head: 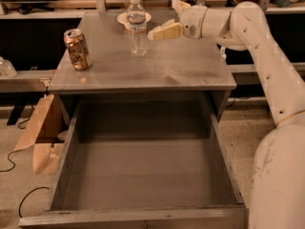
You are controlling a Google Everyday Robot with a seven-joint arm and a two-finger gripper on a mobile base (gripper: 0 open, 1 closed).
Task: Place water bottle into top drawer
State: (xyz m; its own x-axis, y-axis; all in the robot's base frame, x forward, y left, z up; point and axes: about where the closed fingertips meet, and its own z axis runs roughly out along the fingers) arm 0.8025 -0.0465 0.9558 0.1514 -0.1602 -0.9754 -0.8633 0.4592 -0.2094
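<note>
We record a grey desk with the water bottle standing upright on its top, toward the far edge and a little left of centre.

Left of the water bottle and nearer the front edge, well apart from it, a gold-brown can stands upright. Further left of the water bottle and down at floor level, brown cardboard leans against the desk's side.

The water bottle is small, of clear ribbed plastic, with a white cap and a thin label band near the shoulder. It is taller than the can. A pale plate lies just behind it, partly hidden by it.

Right of the water bottle, at about its mid-height, the tool hangs above the desk top, its pale yellow tip pointing at the water bottle and just beside it. We see no contact between them. The tool is spread open, and it holds nothing. The white arm runs off to the right of the water bottle.

Below and in front of the water bottle, the top drawer is pulled out, showing plain grey walls and floor.
</note>
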